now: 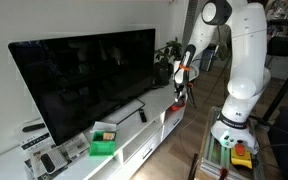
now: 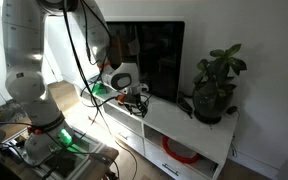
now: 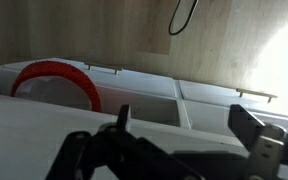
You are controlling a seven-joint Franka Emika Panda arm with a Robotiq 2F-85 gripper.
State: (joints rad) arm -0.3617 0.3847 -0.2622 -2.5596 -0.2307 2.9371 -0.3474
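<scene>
My gripper (image 1: 182,82) hangs open just above the top of the white TV cabinet (image 1: 156,128), near its end by the plant, in both exterior views (image 2: 134,97). In the wrist view the two dark fingers (image 3: 246,124) stand wide apart with nothing between them, and the gripper (image 3: 184,126) looks over the cabinet's front edge (image 3: 134,108). Below that edge an open shelf holds a red ring-shaped object (image 3: 54,78), also visible low in the cabinet (image 2: 180,150). A big black TV (image 1: 84,80) stands on the cabinet right behind the gripper.
A potted plant (image 2: 216,85) stands at the cabinet's end. A green box (image 1: 104,141) and small devices (image 1: 46,160) lie on the far part of the top. Wooden floor (image 3: 104,35) with a black cable (image 3: 183,15) lies in front. The robot base (image 1: 234,128) stands nearby.
</scene>
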